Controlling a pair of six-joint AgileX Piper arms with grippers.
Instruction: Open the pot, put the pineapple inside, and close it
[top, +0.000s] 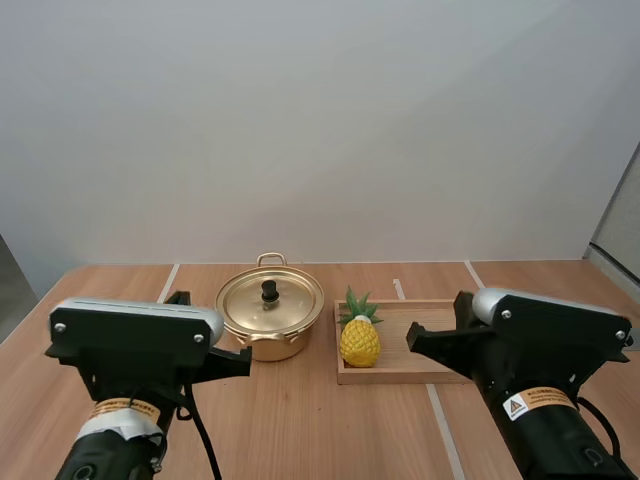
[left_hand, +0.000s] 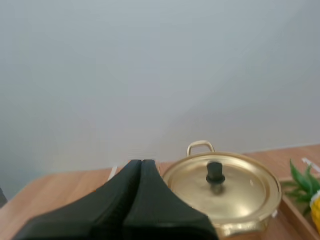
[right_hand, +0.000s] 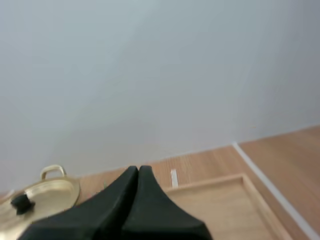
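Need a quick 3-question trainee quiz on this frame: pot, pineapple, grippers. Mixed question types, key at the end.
1. True or false: the lid sits on the pot.
2. The pineapple stands: A inside the pot; B on the wooden tray; C on top of the lid.
3. Fill in: the left gripper and the right gripper are both ___ on nothing.
Key: 1 true; 2 B; 3 shut.
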